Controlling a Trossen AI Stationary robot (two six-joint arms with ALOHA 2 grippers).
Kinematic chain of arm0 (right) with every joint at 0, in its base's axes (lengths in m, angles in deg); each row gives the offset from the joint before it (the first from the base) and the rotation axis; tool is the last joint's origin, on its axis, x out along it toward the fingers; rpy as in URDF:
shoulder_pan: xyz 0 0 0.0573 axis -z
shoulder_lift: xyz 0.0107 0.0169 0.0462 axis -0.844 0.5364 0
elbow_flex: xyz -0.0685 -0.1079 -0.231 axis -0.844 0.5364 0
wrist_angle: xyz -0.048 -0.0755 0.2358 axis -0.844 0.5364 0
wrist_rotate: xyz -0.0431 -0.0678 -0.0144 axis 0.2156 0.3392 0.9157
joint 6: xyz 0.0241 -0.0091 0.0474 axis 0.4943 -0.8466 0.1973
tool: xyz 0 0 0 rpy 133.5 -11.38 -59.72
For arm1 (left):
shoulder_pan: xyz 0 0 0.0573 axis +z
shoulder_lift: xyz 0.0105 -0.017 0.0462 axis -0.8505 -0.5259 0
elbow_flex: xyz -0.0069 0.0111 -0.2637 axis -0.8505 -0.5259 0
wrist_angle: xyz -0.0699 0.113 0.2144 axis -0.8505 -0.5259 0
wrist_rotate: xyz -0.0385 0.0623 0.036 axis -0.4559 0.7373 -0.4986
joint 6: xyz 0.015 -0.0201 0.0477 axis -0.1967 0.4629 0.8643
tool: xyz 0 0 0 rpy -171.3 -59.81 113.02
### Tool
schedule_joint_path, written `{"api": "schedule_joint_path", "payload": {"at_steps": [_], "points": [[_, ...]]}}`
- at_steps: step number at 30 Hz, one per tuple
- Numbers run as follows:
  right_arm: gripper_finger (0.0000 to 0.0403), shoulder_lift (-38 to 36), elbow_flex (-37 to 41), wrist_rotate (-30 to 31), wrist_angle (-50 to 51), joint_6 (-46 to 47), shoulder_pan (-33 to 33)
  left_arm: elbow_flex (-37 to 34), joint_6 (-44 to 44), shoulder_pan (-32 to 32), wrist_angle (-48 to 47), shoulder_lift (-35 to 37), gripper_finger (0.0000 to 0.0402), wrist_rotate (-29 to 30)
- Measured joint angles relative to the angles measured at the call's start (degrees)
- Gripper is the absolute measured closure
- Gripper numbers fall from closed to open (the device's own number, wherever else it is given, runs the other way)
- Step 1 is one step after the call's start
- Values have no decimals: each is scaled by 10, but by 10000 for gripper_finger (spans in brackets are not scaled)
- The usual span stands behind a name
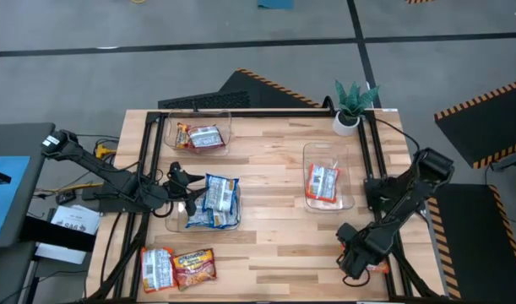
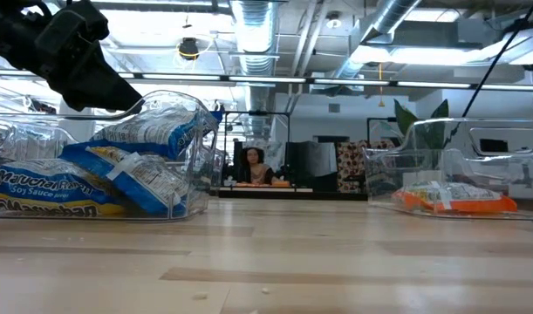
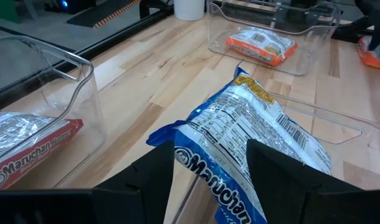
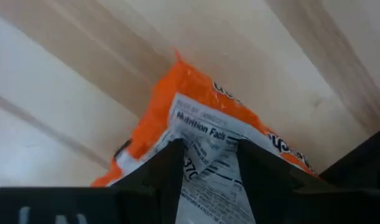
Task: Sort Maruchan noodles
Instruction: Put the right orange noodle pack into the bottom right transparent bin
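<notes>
holding blue packets (image 1: pixel 217 199), seemingly three: near-left bin (image 1: pixel 175 221)

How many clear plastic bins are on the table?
3. One bin at the far left holds red packets, one beside the left gripper holds blue packets, one on the right holds an orange packet.

Overhead, table-level and two close wrist cameras share the wooden table (image 1: pixel 266 169).
</notes>
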Motion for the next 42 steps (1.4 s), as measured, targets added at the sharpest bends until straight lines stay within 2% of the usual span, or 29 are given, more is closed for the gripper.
{"api": "schedule_joint_path", "payload": {"at_steps": [4,6,9,11,19,24,28,35,38,42], "points": [[253,20,0,-24,-11,-32,9,0,0,0,0,0,212,0],[288,23,0,-31,-13,-47,17,0,0,0,0,0,212,0],[366,18,0,-38,-15,-77,33,0,0,0,0,0,212,0],[387,7,1,-27,-24,-98,44,0,0,0,0,0,212,0],[396,-87,2,102,-158,-210,99,0,0,0,0,0,212,0],[396,-155,2,202,-287,-362,137,0,4,0,-1,0,212,0],[396,-209,2,255,-342,-495,174,0,6,0,-1,0,212,0],[396,-303,1,383,-327,-641,240,0,6,0,-1,0,212,0],[396,-334,0,414,-259,-639,273,0,6,0,-1,0,212,0],[396,-344,0,420,-95,-568,321,0,6,0,-1,0,212,0]]}}
